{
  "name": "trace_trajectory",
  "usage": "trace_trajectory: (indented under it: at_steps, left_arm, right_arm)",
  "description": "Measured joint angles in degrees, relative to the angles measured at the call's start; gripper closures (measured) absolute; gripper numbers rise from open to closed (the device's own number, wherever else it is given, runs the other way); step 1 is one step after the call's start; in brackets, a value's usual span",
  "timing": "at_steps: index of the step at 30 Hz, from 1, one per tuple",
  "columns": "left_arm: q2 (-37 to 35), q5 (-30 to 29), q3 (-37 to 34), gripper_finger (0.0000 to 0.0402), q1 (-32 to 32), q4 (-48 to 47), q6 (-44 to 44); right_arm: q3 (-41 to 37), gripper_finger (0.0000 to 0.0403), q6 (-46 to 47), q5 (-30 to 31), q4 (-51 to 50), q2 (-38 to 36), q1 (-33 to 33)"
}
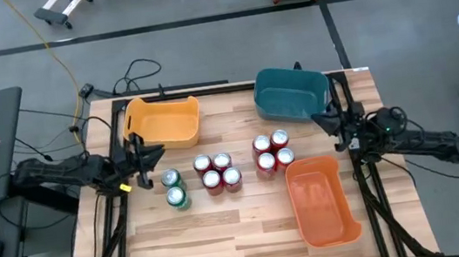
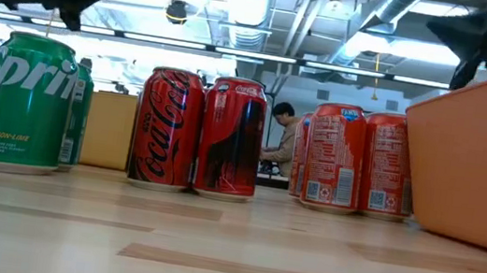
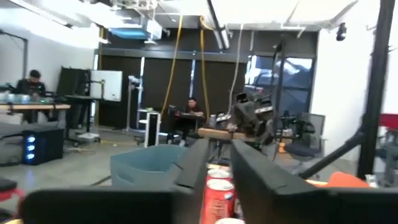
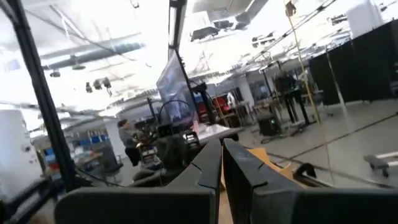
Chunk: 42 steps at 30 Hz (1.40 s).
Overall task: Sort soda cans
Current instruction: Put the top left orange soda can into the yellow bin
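Fingers of the left gripper (image 1: 147, 156), slightly parted and empty, hover beside green cans (image 1: 174, 189); rigid, slick, light cylinders, best pinched mid-body. Right gripper (image 1: 331, 121) is moving, shut.

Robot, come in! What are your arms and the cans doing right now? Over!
Left gripper hovering near green cans, holding nothing. Right gripper shut, empty, by teal bin. Red cans unsorted mid-table. Nothing blocking.
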Motion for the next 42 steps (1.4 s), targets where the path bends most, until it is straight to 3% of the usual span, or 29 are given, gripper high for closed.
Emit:
trace_trajectory:
  at_steps: [8, 12, 17, 23, 29, 33, 39, 42]
  left_arm:
    - [27.21, 1.9, 9.59, 0.021, 3.49, 14.18, 0.96]
    - [40.37, 1.62, 17.92, 0.0192, 4.16, 13.81, 3.42]
    - [50.93, 2.54, 26.84, 0.0192, 4.85, 10.09, 4.24]
    - [58.29, 8.76, 33.2, 0.0192, 7.93, 7.69, 3.33]
    - [63.89, 19.63, 42.77, 0.0192, 15.05, -6.03, 0.02]
    - [68.08, 26.13, 49.41, 0.0192, 18.11, -15.34, 4.37]
    - [73.3, 27.34, 56.75, 0.0192, 19.29, -24.71, 15.02]
    - [75.86, 27.42, 59.42, 0.0192, 19.59, -25.55, 14.18]
  right_arm:
    - [9.37, 0.0346, -6.1, -0.9, -7.32, 9.27, 0.04]
    - [11.05, 0.0339, -9.36, -0.88, -7.89, 12.94, -0.46]
    - [11.1, 0.0335, -7.42, 1.32, -10.59, 15.21, -2.29]
    - [11.1, 0.0335, -2.68, 2.47, -11.92, 16.79, -4.13]
    - [11.1, 0.0335, -2.47, 2.42, -10.03, 18.66, -2.69]
    - [11.1, 0.0335, -3.31, 2.42, -10.59, 19.42, -0.97]
    - [11.1, 0.0335, -7.43, 2.38, -10.8, 19.42, 2.72]
    - [11.1, 0.0335, -9.61, 2.4, -9.75, 20.28, 4.89]
